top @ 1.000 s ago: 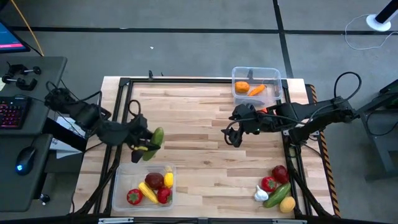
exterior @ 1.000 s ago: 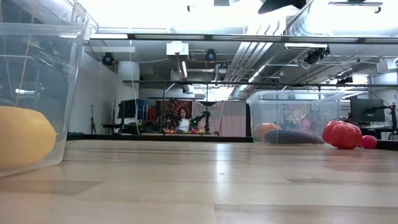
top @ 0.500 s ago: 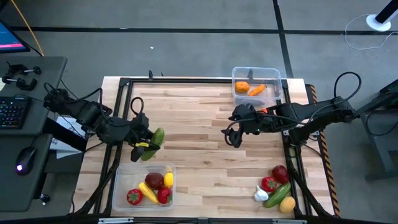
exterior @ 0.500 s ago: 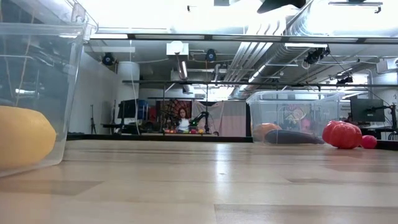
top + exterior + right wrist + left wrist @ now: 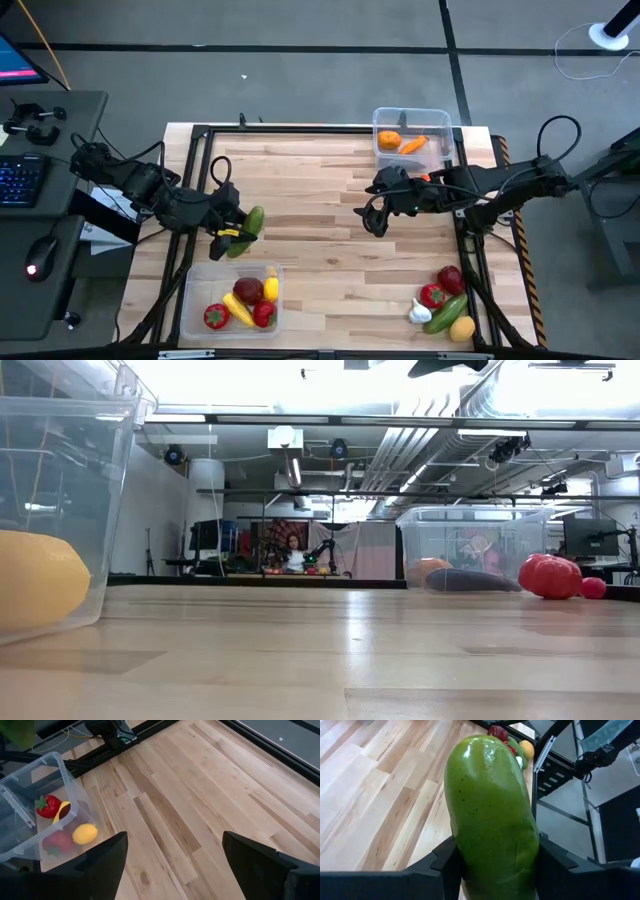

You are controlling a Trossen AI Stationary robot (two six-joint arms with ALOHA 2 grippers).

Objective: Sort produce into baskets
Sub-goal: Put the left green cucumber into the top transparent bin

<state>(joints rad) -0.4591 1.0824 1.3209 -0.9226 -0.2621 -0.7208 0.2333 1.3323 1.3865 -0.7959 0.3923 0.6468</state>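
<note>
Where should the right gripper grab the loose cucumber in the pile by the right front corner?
Probably mid-body on the cucumber, from above, fingers across its narrow width. It lies flat and diagonal, with the garlic and lemon crowding it. The right gripper is open.

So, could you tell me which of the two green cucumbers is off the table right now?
The cucumber clamped in the left hand, above the near-left basket. The other cucumber lies in the loose pile at the table's near-right corner.

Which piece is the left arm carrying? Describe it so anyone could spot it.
Start at the clear plastic rectangular tub holding mixed produce near the table's left front. Just above it, the left end effector grips a glossy green cucumber. It is the only piece held off the table.
</note>
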